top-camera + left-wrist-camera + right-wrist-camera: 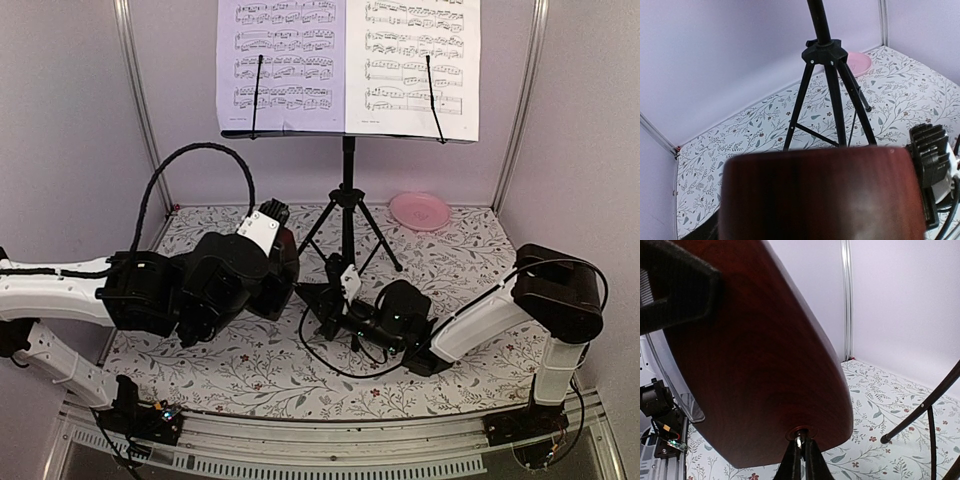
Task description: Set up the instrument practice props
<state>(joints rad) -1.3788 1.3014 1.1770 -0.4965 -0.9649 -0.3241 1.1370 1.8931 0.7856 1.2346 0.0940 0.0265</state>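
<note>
Music stand (348, 190) and pages (285, 60) are up, so it's the metronome (765, 365) step. Left tool (280, 262) grasps it; right tool (800, 446) is at its side pin (799, 439). Next: likely set it upright on the surface (450, 270).

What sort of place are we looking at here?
Probably a lab robot test booth: plain walls with metal corner rails, a floral-covered table, and staged props, a music stand with sheet music and a metronome.

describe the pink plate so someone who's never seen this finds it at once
Find the black music stand in the middle of the floral table. Just right of its legs, at the far edge, lies the pink plate. It alone is round, flat and pink; the stand is black.
</note>
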